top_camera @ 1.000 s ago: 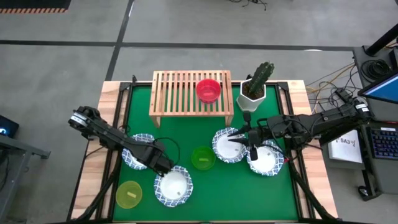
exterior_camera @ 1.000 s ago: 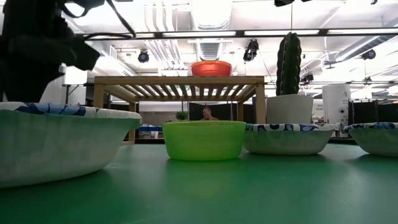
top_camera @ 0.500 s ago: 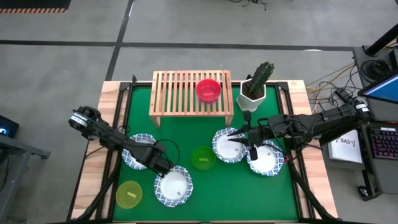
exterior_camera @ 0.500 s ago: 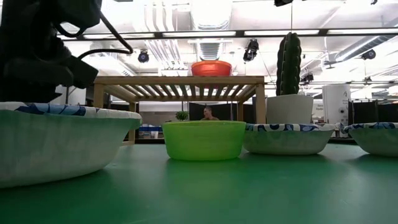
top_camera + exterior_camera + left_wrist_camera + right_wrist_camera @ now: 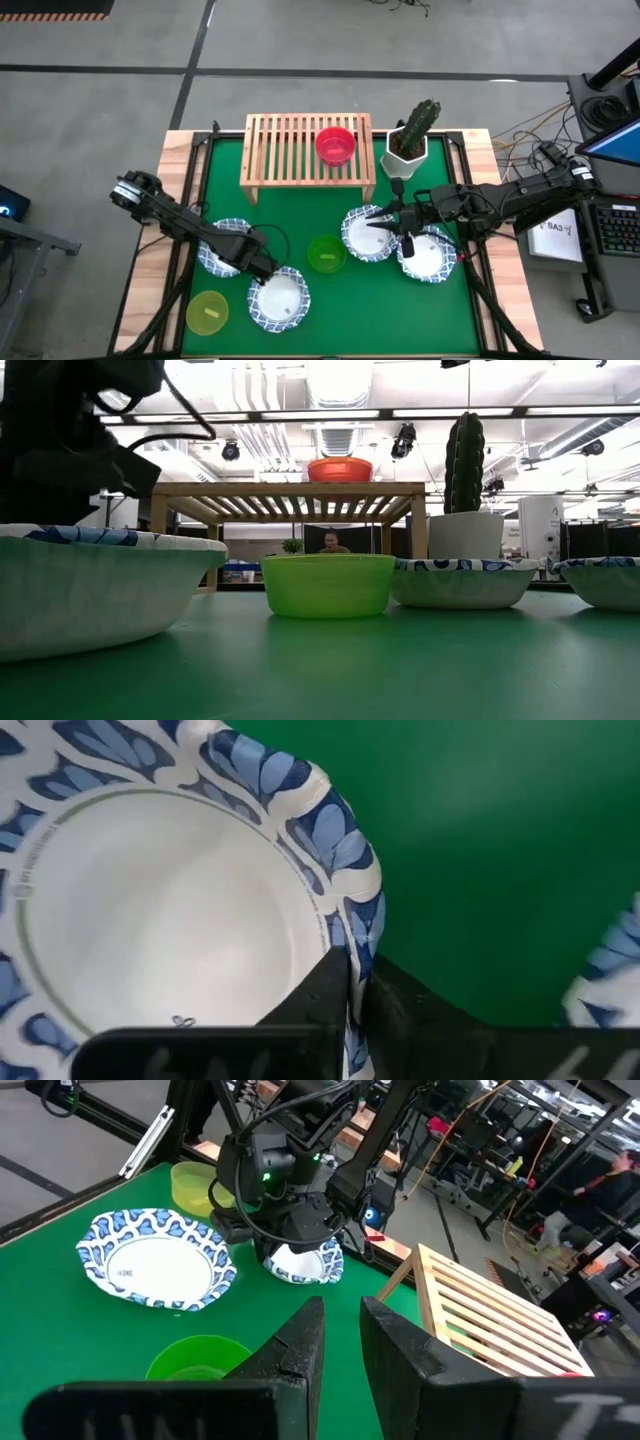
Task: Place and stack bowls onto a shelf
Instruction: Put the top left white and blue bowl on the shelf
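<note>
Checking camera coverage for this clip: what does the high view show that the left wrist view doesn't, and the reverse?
Only the high view shows the shelf carrying the red bowl, the cactus pot, the green bowl, and the right gripper over a patterned bowl. Only the left wrist view shows the left gripper pinching a patterned bowl's rim, one finger inside, one outside. Both show that bowl and the green mat.

I've got a green felt-like mat (image 5: pixel 400 310) covering the light wooden table (image 5: pixel 180 145). At the far right corner of it I see a tall green cactus (image 5: pixel 421 120) standing upright in a white hexagonal pot (image 5: pixel 404 160). From table height, a person (image 5: pixel 332 543) shows far back in the room. Off the table's right side, a dark keyboard (image 5: pixel 617 228) and tangled cables (image 5: pixel 525 130).
</note>
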`<action>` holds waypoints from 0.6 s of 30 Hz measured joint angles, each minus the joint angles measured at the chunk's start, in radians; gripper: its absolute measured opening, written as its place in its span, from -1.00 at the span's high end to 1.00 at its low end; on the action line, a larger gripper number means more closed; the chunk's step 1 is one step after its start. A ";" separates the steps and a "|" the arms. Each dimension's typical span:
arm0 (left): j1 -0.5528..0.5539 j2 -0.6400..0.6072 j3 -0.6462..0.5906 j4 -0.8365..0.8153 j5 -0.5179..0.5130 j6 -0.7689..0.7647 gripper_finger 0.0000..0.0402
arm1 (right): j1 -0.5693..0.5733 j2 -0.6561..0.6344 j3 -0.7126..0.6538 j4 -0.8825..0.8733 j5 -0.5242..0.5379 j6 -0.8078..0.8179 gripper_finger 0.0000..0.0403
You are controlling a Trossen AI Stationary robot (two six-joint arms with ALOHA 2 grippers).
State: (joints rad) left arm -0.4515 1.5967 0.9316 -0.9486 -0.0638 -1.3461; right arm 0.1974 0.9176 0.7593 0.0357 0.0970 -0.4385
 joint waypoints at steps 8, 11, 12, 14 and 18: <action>-0.017 0.000 0.156 -0.125 0.002 0.070 1.00 | 0.000 0.000 0.000 0.000 0.000 0.000 0.71; -0.032 0.000 0.238 -0.223 0.001 0.100 1.00 | 0.000 0.000 0.000 0.000 0.000 0.000 0.71; -0.040 0.000 0.267 -0.258 0.001 0.119 1.00 | 0.000 0.000 0.000 0.000 0.000 0.000 0.71; -0.058 0.000 0.333 -0.319 0.002 0.191 1.00 | 0.000 0.000 0.000 0.000 0.000 0.000 0.71; -0.101 0.000 0.483 -0.420 -0.024 0.322 1.00 | 0.000 0.000 0.000 0.000 0.000 -0.005 0.71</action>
State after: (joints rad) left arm -0.5530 1.5967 1.4147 -1.3685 -0.0883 -1.0246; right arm 0.1974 0.9176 0.7593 0.0355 0.0971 -0.4433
